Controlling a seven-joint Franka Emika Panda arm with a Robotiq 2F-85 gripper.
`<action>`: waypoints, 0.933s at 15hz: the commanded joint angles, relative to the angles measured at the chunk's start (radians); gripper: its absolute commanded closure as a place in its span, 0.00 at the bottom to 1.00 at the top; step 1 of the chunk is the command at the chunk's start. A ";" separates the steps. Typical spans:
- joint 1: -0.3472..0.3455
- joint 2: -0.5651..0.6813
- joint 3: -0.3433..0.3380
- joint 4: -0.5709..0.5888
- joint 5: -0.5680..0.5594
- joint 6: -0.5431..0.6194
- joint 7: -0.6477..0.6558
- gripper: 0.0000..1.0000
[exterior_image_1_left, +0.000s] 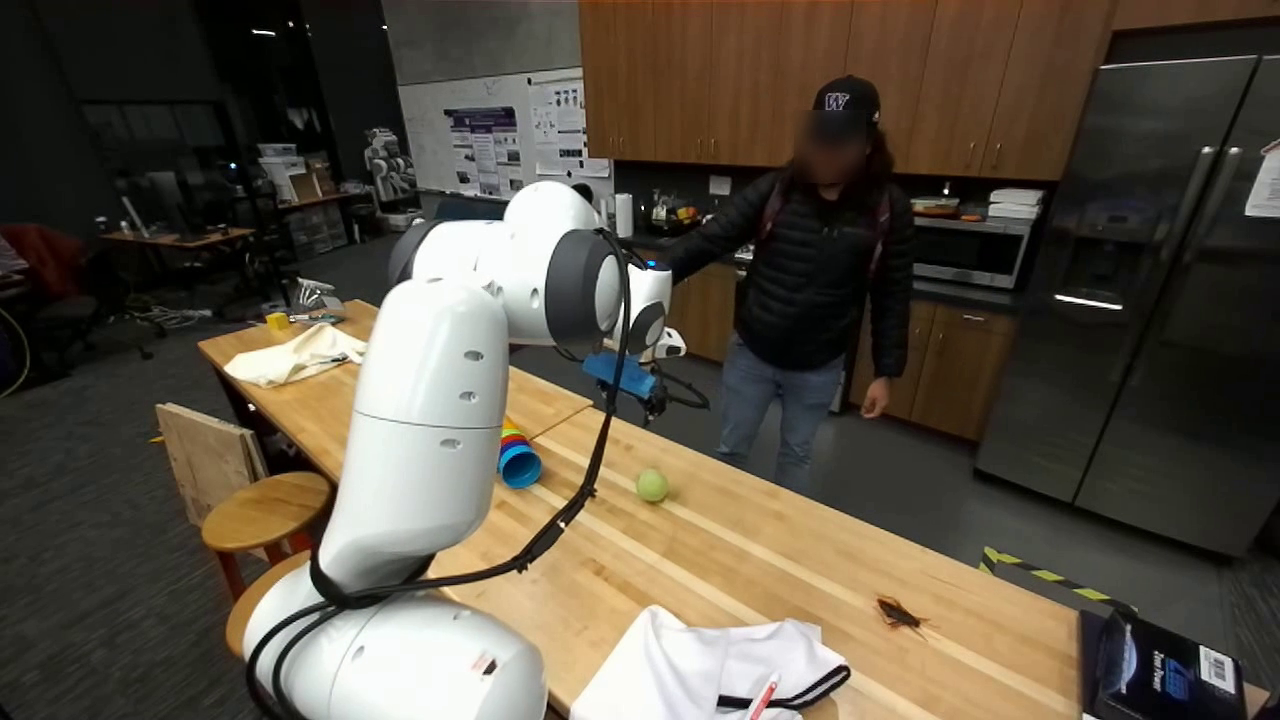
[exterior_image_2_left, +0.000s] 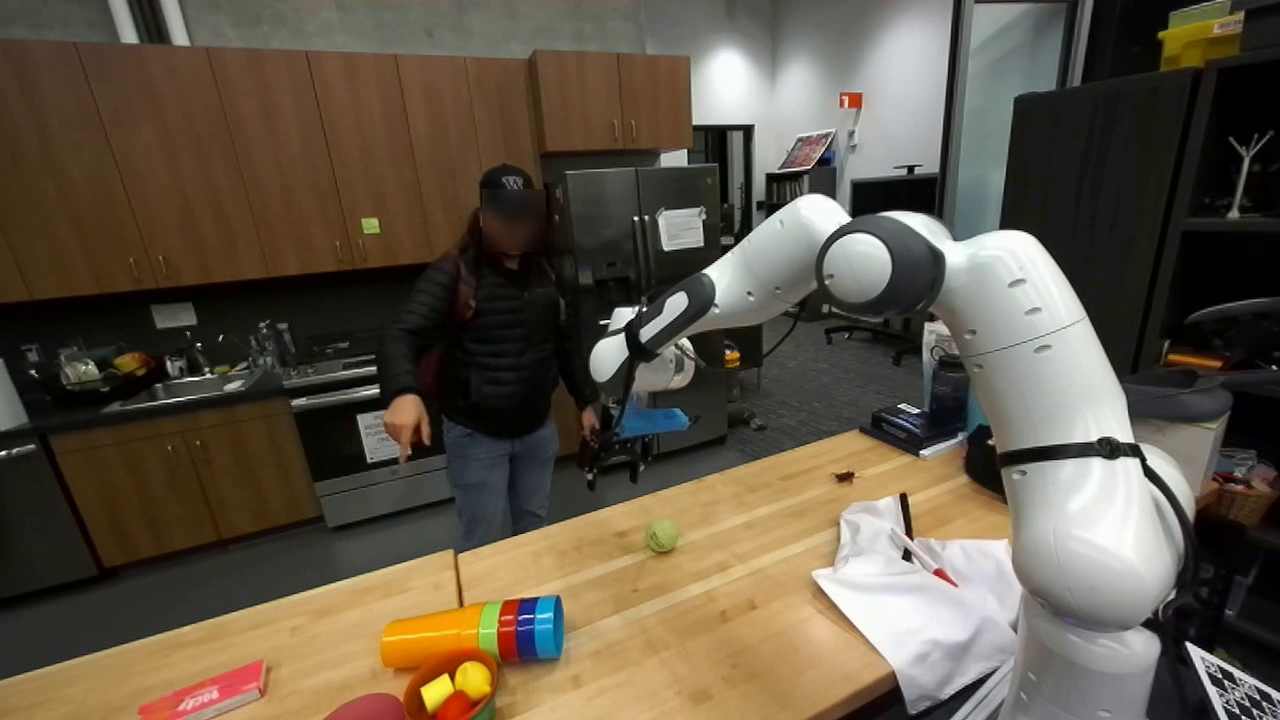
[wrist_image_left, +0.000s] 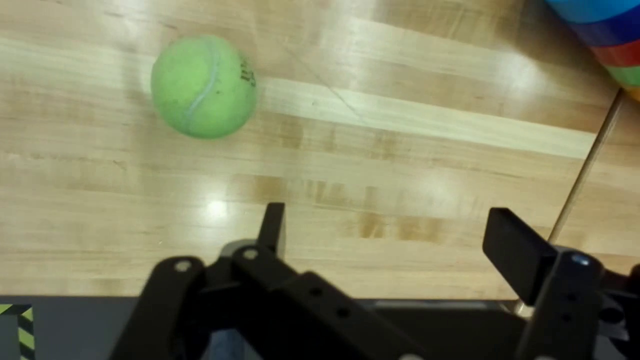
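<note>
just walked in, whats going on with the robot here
The robot arm isn't holding anything right now: its fingers are spread apart with nothing between them, above the wooden table. A tennis ball seems to be the nearest thing, sitting untouched on the tabletop. Some nested colored cups lie on their side nearby, and a white cloth is near the arm's base. A person in a black jacket and cap stands across the table.
</note>
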 joint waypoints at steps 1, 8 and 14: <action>-0.019 -0.016 0.036 -0.020 0.060 -0.069 -0.075 0.00; 0.007 -0.019 0.030 -0.024 0.053 -0.096 -0.039 0.00; 0.063 -0.058 -0.019 -0.041 0.031 0.080 0.223 0.00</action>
